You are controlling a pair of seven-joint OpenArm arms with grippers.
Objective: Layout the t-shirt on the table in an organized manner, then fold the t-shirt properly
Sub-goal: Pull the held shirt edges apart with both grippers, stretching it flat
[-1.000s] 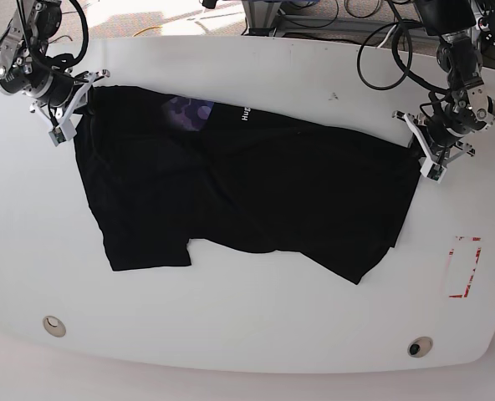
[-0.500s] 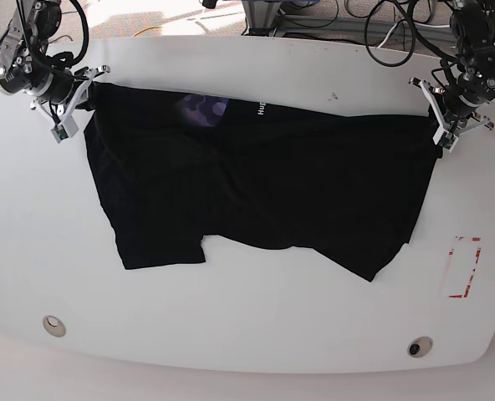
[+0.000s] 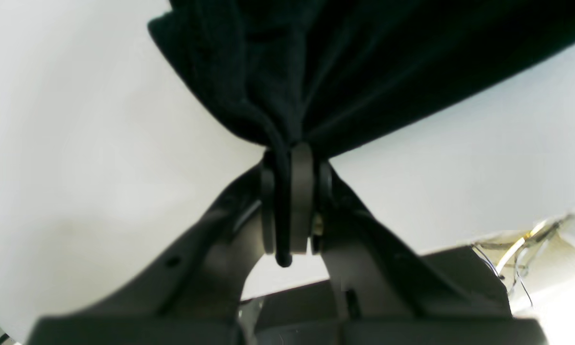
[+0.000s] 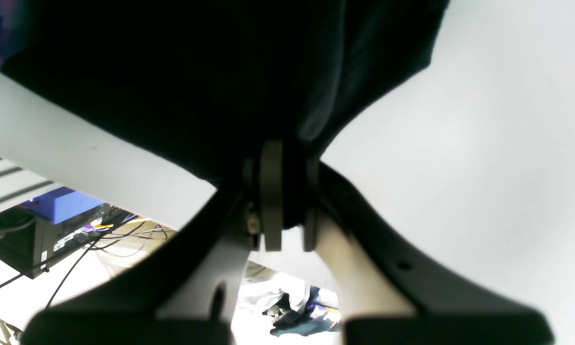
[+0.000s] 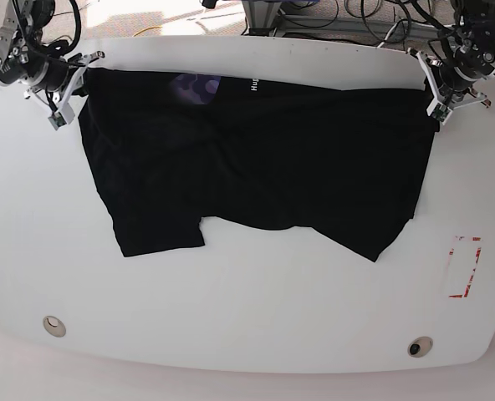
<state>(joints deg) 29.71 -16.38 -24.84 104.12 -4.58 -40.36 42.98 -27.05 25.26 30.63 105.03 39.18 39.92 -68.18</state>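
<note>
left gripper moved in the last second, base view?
Yes. The left gripper, shut on the t-shirt, has gone up-frame toward the table's far edge, farther from the red tape rectangle.

Base view: high overhead, looking down on the table [image 5: 256, 326]; wrist views: close behind fingers, sharing the t-shirt [image 5: 256, 159].

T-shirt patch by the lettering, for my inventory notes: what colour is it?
Purplish, against the black t-shirt; the patch shows best in the base view.

Black cables [image 5: 381, 21] beyond far edge, blue box [image 4: 64, 203], possibly equipment
</note>
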